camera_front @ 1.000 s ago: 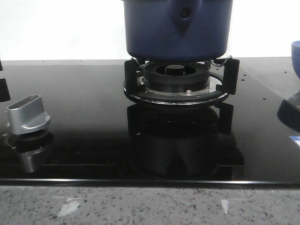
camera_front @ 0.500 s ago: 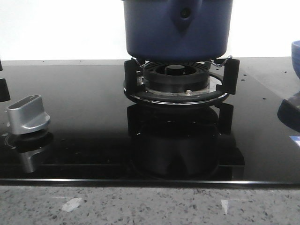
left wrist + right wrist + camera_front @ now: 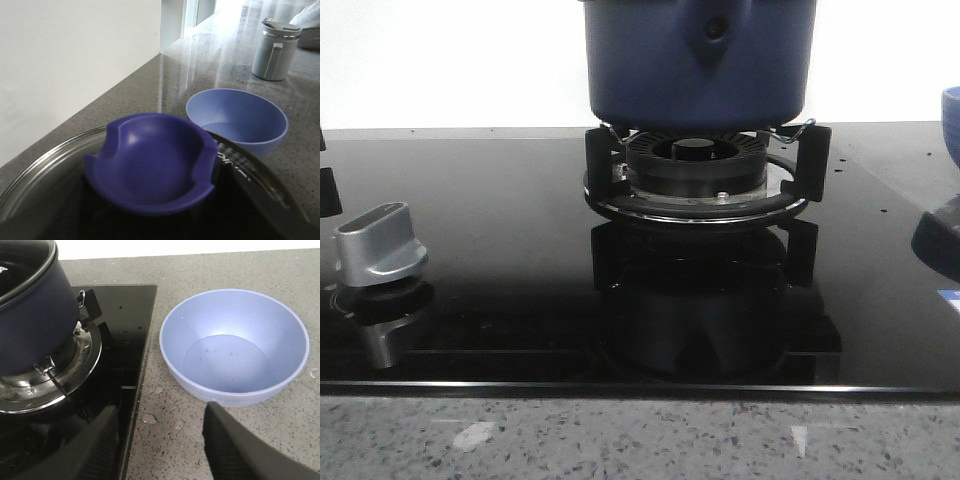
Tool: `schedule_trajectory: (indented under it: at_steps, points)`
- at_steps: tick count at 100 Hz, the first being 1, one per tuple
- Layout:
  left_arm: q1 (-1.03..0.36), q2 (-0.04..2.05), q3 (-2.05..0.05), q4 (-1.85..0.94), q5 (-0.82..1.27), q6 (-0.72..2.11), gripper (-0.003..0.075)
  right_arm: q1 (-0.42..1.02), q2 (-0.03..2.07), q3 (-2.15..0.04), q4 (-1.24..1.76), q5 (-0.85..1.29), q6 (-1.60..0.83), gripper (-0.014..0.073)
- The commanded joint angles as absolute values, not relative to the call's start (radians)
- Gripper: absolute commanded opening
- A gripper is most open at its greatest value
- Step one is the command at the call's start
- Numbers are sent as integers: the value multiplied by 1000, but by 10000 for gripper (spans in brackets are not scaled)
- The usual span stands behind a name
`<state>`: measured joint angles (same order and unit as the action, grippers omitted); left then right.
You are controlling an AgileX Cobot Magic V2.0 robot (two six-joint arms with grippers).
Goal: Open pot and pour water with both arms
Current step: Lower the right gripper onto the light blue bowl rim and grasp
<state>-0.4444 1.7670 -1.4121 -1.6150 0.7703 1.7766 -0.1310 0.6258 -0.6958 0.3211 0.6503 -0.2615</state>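
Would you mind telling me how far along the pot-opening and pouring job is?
Nothing looks done: the pot sits on the burner with its glass lid on. The left wrist camera looks down on the lid knob; the right gripper is open beside the bowl. Lifting and pouring remain.

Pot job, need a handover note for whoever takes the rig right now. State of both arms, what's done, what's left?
Left gripper: jaws cannot be made out; its camera sits close over the blue knob of the glass lid.
Right gripper: jaws open, empty, above the counter between stove and bowl.
Pot: upright on the burner, lid apparently on it.
Done: nothing visible yet.
Left: lift the lid, grasp the pot, pour into the bowl.
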Motion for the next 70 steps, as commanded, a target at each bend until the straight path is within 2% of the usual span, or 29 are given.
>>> schedule_trajectory:
  at_steps: [1,13,70]
  points:
    - [-451,1723,-1445,-1670,798,1776,359,-138,635,-732,325,595,-264,350]
    - [-451,1723,-1445,-1670,798,1776,321,-138,635,-732,325,595,-264,350]
    - [-449,1723,-1445,-1672,798,1776,321,-138,635,-732,325,595,-264,350]
